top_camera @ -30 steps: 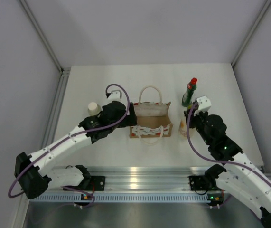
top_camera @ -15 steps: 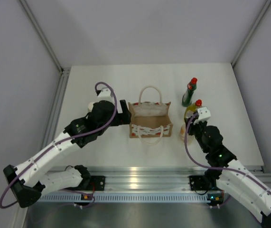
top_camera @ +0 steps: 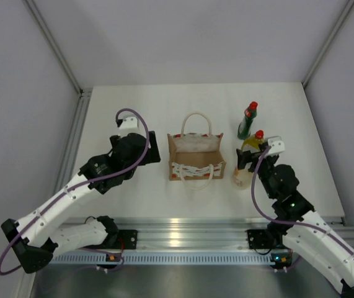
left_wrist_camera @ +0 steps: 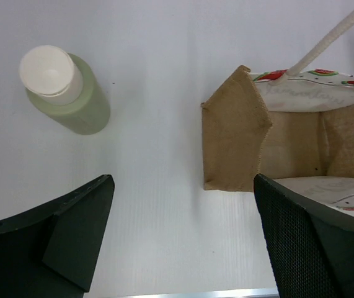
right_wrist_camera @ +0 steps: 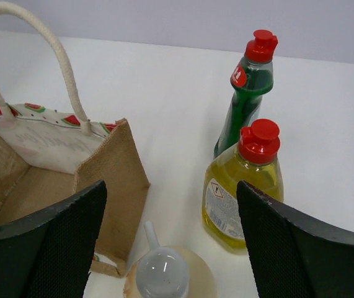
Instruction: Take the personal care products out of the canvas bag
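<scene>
The canvas bag (top_camera: 196,166) stands open mid-table; its visible inside is empty. Right of it stand three personal care products. They are a dark green bottle (top_camera: 247,121) with a red cap, a yellow one (top_camera: 255,141) with a red cap, and a cream pump bottle (top_camera: 241,179). My right gripper (top_camera: 247,162) hangs open just above the pump bottle (right_wrist_camera: 163,276), apart from it. The yellow bottle (right_wrist_camera: 243,186) and green bottle (right_wrist_camera: 246,93) stand behind. A pale green bottle (left_wrist_camera: 66,90) with a white cap stands left of the bag (left_wrist_camera: 235,139). My left gripper (top_camera: 154,149) is open over bare table (left_wrist_camera: 183,186).
An aluminium rail (top_camera: 177,227) runs along the table's near edge by the arm bases. Grey walls close in the left, right and back sides. The bag's back rope handle sticks up above its rim.
My right gripper has opened and let go of the cream pump bottle, which now stands on the table. My left arm has drawn back leftward from the bag's side.
</scene>
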`<state>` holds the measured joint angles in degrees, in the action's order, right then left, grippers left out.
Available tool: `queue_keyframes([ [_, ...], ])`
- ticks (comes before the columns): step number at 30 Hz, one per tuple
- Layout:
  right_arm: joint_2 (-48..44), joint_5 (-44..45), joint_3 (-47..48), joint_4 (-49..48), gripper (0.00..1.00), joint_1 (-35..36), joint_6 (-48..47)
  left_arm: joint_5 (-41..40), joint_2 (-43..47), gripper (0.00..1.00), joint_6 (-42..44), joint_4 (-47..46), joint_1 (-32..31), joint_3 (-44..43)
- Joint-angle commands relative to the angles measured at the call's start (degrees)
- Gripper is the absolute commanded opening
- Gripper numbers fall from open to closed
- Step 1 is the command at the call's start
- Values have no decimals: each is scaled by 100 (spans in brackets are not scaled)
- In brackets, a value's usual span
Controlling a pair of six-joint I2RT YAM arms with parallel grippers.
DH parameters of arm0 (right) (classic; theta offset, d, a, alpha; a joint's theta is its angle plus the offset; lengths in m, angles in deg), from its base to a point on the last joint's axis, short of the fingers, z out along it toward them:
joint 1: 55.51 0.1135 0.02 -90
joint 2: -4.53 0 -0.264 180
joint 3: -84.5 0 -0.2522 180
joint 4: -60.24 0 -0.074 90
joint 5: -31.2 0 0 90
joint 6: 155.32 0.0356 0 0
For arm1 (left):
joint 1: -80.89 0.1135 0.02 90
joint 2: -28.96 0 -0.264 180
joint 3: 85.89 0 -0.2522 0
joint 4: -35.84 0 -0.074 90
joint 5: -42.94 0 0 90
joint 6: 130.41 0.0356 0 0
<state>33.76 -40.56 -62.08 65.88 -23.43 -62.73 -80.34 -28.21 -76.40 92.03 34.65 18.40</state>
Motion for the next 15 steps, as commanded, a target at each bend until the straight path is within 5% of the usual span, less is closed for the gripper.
queue_keyframes([
  [1, -216, 258, 818, 572, 84, -52, 197, -618, -31, 98, 39, 378, 132, -361],
  [8, -50, 821, 2488, 3077, 89, -43, 689, -65, 3, 98, 319, 564, 1502, -458],
  [11, -23, 979, 3208, 3955, 99, -43, 787, -152, 127, 98, 478, 660, 1915, -484],
  [15, -137, 1120, 3816, 4818, 99, -43, 796, -328, 355, 98, 646, 985, 2163, -467],
])
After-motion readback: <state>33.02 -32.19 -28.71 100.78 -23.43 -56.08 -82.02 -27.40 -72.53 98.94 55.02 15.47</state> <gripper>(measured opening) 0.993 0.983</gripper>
